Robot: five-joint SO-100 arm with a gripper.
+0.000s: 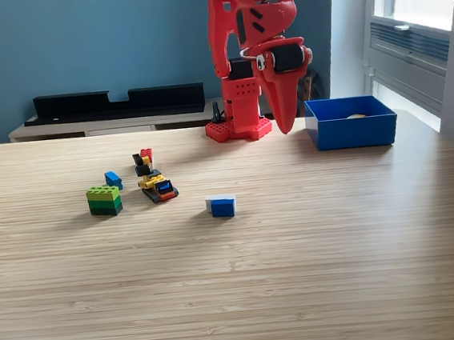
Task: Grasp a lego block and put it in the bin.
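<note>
Red gripper (285,120) hangs closed, holding nothing, near the table's far edge beside the blue bin (352,131). Blue-and-white lego block (222,206) sits mid-table: light, rigid, slick plastic; pinch its flat sides.

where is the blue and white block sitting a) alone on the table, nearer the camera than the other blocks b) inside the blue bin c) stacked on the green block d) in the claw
a: the blue and white block lies alone on the table, in front of the other blocks, far from the bin and the claw.
</note>
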